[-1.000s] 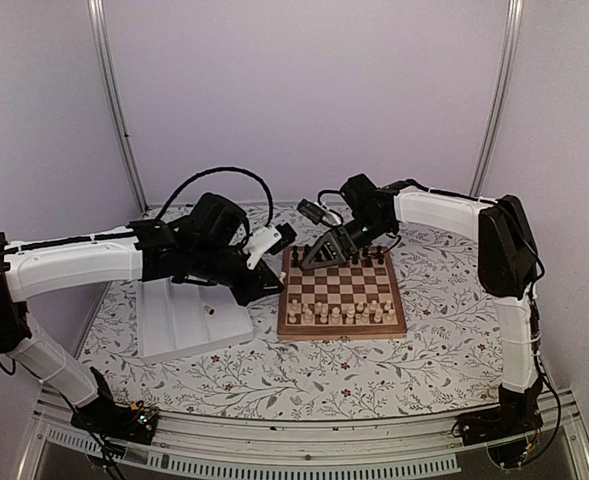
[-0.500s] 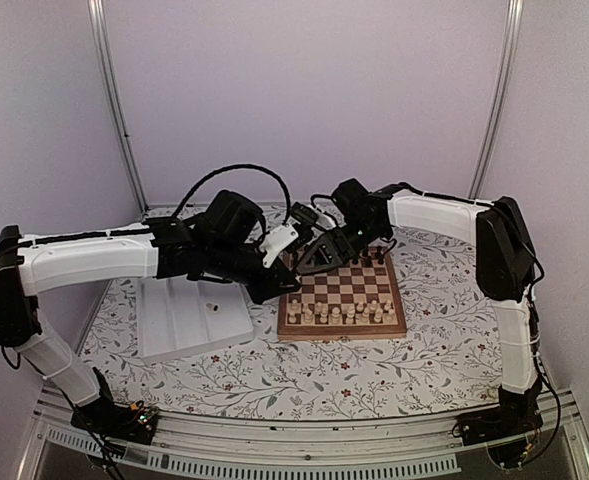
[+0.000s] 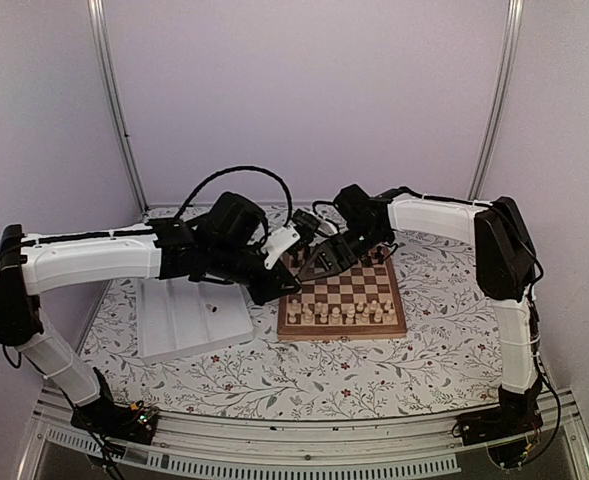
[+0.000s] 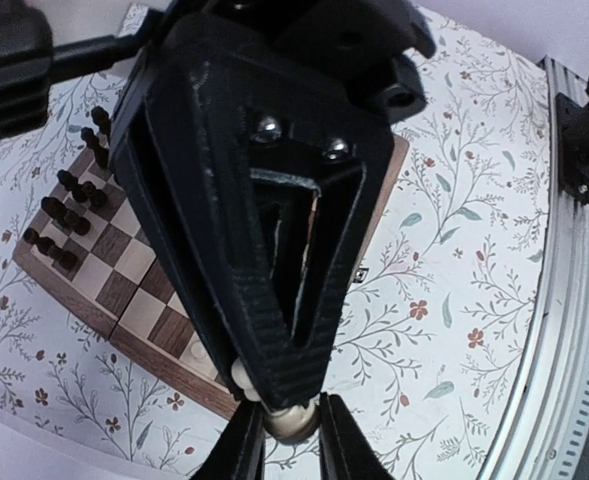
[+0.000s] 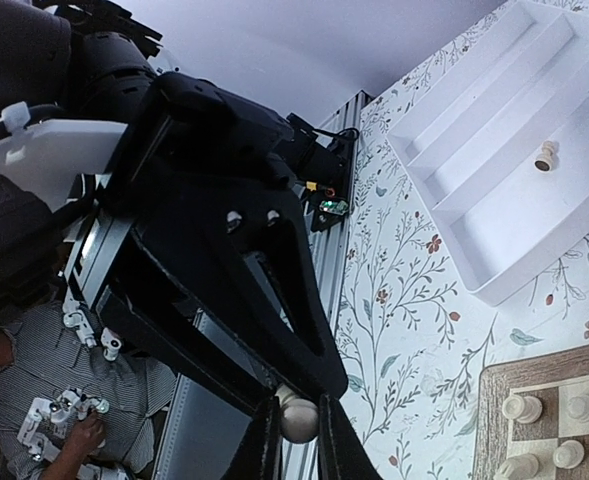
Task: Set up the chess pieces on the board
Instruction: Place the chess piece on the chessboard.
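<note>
Pincers (image 3: 296, 268) crossed over board (image 3: 359, 300) corner

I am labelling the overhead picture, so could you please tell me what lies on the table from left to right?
White tray → left claw holding a pale chess piece → chessboard → right arm's upright section.

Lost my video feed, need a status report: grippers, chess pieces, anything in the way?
Left gripper shut on a pale piece. Right gripper shut on another pale piece. Both hover at board's left edge, close together. One pale piece left in tray.
</note>
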{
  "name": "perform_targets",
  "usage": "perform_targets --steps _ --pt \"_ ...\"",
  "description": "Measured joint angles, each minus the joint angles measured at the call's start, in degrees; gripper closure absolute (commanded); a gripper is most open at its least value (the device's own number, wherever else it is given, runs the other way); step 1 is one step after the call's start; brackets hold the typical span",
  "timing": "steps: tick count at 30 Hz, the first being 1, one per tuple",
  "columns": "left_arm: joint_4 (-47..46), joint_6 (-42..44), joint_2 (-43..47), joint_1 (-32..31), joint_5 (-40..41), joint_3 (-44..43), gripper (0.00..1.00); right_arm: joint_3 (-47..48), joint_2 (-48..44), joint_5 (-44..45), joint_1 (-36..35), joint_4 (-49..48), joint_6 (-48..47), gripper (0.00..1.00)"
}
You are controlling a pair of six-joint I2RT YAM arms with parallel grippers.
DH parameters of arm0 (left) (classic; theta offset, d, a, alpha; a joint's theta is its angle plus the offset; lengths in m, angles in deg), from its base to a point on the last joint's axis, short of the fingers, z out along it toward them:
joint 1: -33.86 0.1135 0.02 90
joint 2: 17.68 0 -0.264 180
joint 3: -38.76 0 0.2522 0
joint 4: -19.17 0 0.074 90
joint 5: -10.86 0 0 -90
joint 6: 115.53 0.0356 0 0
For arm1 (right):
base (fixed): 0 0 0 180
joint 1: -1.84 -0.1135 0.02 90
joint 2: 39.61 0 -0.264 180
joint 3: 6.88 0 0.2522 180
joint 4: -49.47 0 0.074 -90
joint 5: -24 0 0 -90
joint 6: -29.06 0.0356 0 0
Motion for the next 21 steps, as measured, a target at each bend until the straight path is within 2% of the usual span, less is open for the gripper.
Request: perform_targets --steps 4,13,21 --pt "0.11 -0.17 -0.37 -0.04 1.62 0.04 0.69 -0.35 -0.72 3.82 -0.02 -0.48 -0.5 0.94" --pt "0.13 1.57 4.63 0.22 4.98 5.42 0.66 -7.23 -8.59 20.0 -0.04 -4.07 -3.72 0.95" --pt "-0.52 3.85 11.02 6.32 6.56 10.29 0.65 -12.66 -12.7 38.32 -0.04 -7.82 -7.8 0.96"
